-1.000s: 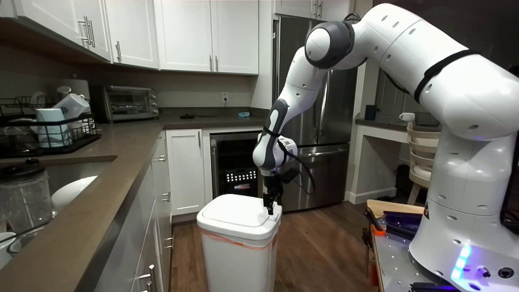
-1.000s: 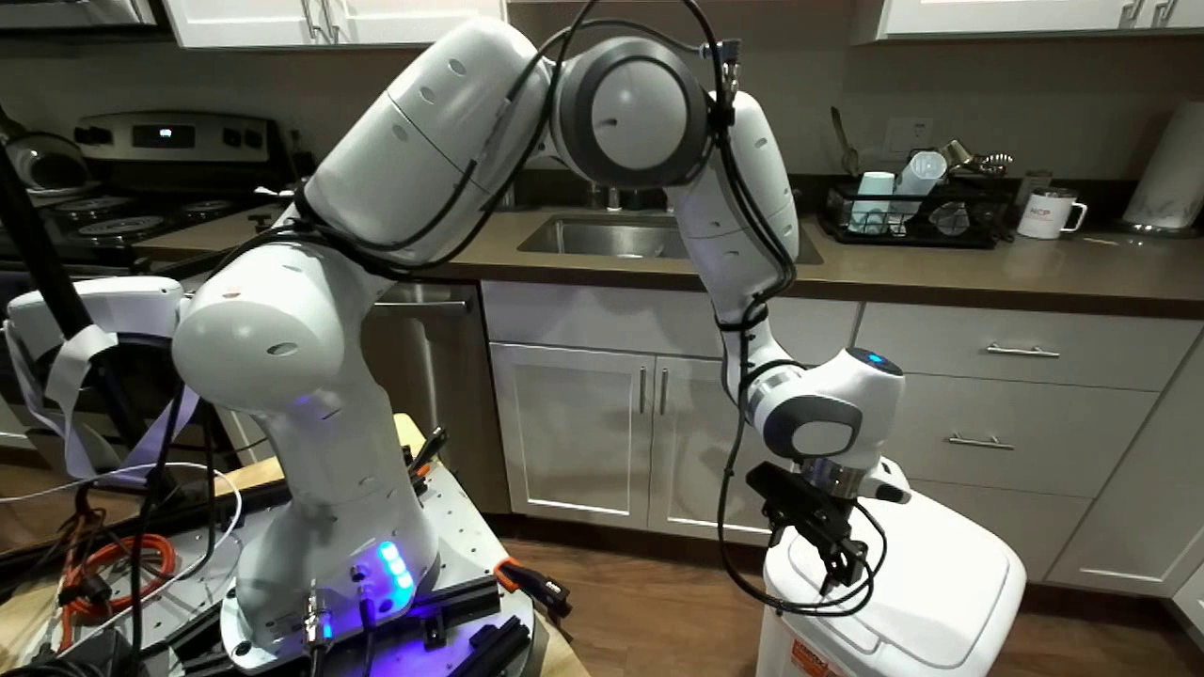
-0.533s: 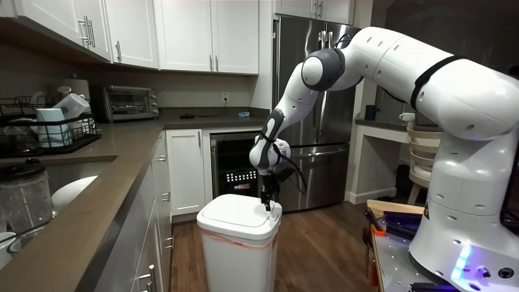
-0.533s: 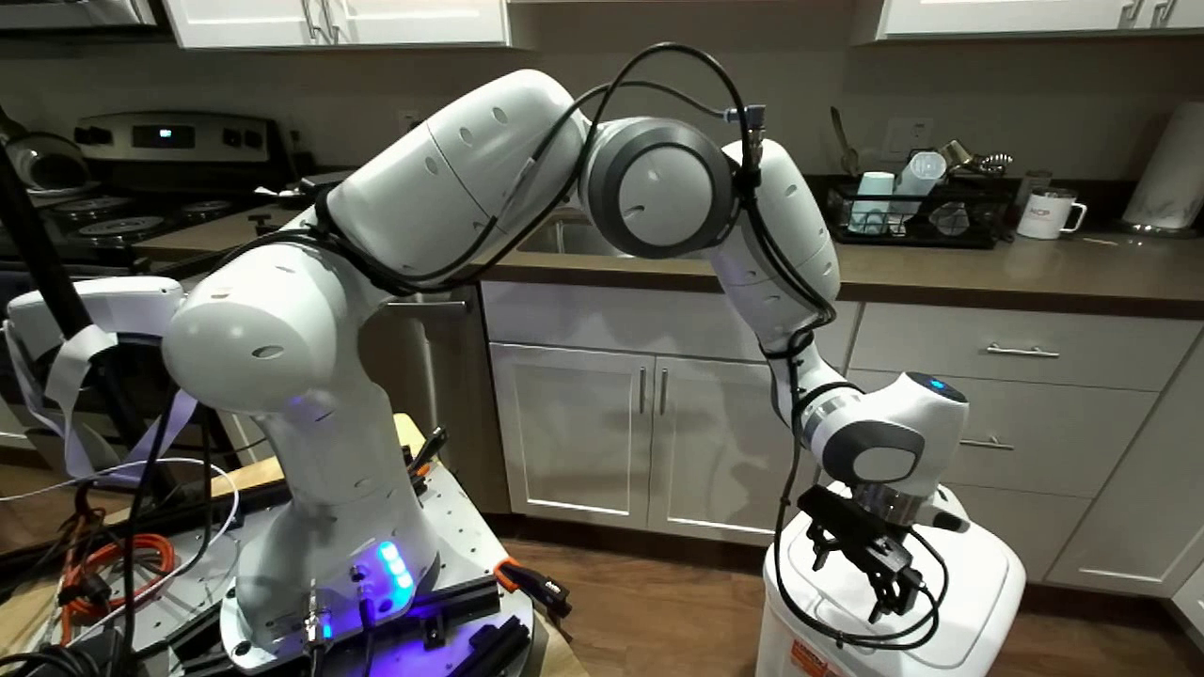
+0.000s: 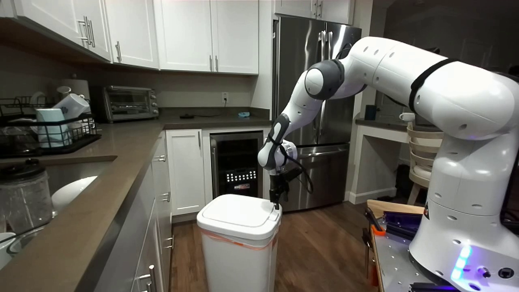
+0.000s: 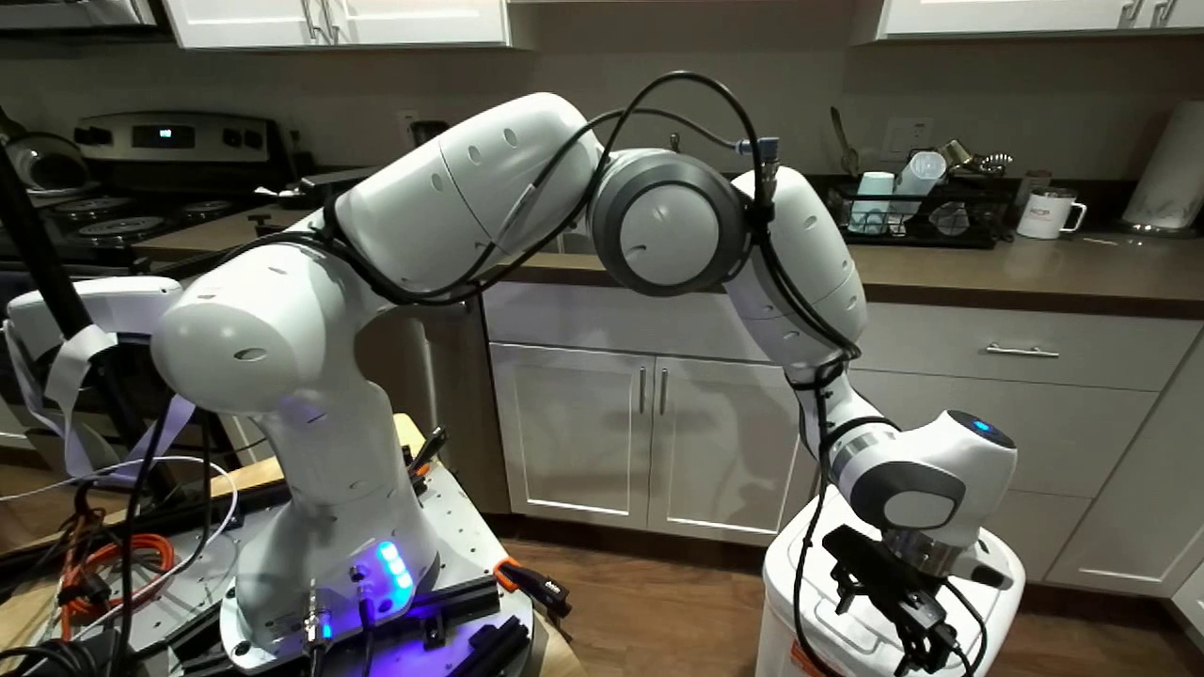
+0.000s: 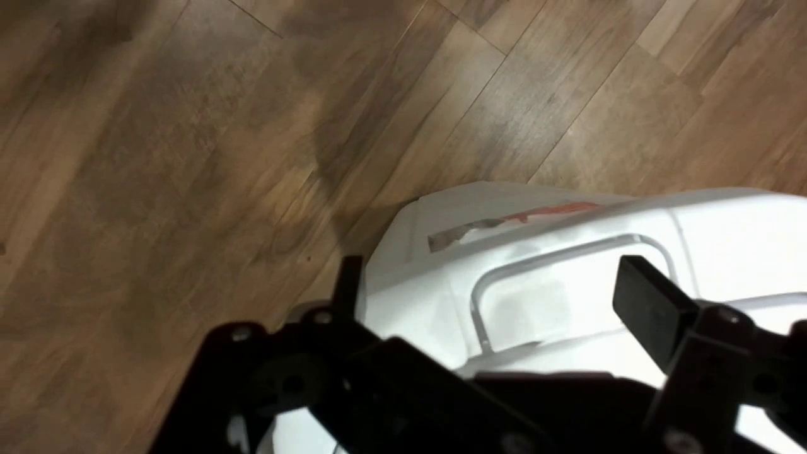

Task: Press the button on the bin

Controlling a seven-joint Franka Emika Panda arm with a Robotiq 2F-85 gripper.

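The white bin (image 5: 239, 259) stands on the floor with its flat lid (image 5: 235, 211) shut, in both exterior views. Its button (image 7: 561, 302), a rounded panel outlined in grey at the lid's edge, shows in the wrist view. It also shows small in an exterior view (image 5: 273, 217). My gripper (image 7: 496, 284) is open and empty, pointing down over that edge. One finger (image 7: 649, 309) lies over the button's right end; the other finger (image 7: 348, 284) is left of it, by the bin's corner. I cannot tell whether a fingertip touches the lid. The gripper also shows in an exterior view (image 5: 277, 206).
The counter with drawers (image 6: 1025, 329) runs behind the bin. A fridge (image 5: 312, 174) and an under-counter cooler (image 5: 237, 162) stand beyond it. The robot's metal table (image 5: 399, 259) is off to the side. A loose black cable (image 6: 816, 527) hangs along the arm.
The arm has lowered. In one exterior view the gripper shifts slightly left, then right to the lid's edge; in another it moves right and down. The bin and its lid have not moved.
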